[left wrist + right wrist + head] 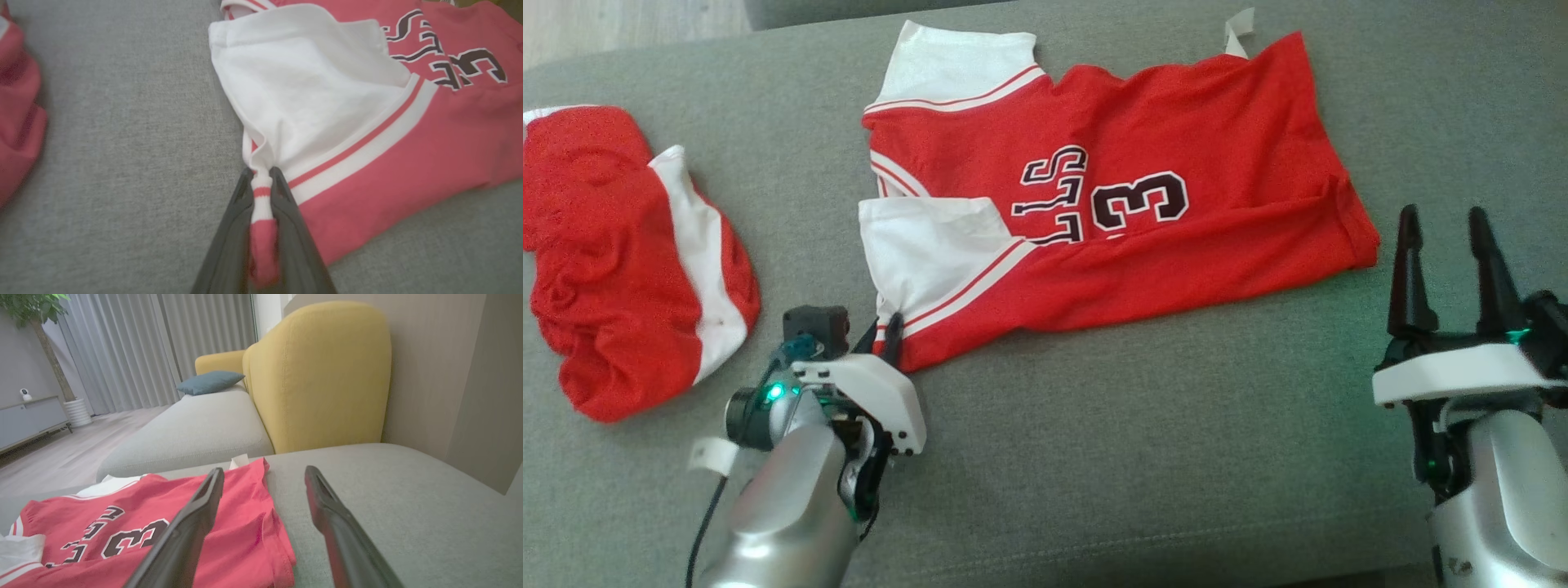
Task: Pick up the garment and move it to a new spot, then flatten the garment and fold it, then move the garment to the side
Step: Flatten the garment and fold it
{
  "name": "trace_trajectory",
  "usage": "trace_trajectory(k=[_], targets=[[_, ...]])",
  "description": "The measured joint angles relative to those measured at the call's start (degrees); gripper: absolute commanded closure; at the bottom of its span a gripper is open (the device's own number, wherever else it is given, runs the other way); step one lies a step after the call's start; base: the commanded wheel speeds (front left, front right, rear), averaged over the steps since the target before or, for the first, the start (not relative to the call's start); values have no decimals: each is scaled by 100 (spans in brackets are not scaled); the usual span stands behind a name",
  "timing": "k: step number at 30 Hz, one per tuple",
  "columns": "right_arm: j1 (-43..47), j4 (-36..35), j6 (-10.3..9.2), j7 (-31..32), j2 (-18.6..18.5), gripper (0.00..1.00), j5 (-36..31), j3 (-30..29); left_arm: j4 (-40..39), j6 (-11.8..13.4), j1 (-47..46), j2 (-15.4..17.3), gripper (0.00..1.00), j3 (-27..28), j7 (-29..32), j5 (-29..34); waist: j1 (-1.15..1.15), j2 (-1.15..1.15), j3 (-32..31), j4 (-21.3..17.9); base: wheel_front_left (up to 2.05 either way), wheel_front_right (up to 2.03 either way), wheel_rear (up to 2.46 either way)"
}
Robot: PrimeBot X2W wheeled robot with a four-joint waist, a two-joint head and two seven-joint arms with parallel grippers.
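Left wrist view: our left gripper (261, 173) is pinching the jersey (392, 163) sleeve corner; our right gripper (1445, 237) hangs wide open.

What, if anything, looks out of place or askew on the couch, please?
The jersey isn't flat: its white sleeve is folded over the red body, its trim bunched in the left hand. A second red garment lies crumpled to its left.

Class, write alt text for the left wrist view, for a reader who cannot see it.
The left gripper is shut on the striped trim of a red jersey on a grey cushion. Another red garment shows at the left edge.
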Motion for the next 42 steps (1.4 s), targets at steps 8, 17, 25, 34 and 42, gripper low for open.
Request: trace_trajectory(k=[8, 17, 25, 34, 42], targets=[[-357, 1044, 0, 860, 143, 0, 233, -348, -469, 56, 65, 3, 100, -123, -655, 201, 0, 0, 18, 245, 0, 0, 0], [-1141, 2265, 0, 1556, 181, 0, -222, -1300, -1426, 57, 136, 2, 100, -156, -734, 389, 0, 0, 117, 564, 0, 0, 0], [-1550, 2929, 0, 1774, 214, 0, -637, -1684, -1795, 62, 360, 16, 100, -151, -734, 474, 0, 0, 236, 669, 0, 0, 0], [-1833, 3244, 0, 1813, 222, 100, -684, -1716, -1891, 113, 354, 97, 100, -113, -734, 474, 0, 0, 281, 604, 0, 0, 0], [-1761, 3340, 0, 1815, 225, 100, -671, -1637, -1820, 123, 365, 124, 100, -88, -734, 474, 0, 0, 52, 536, 0, 0, 0]])
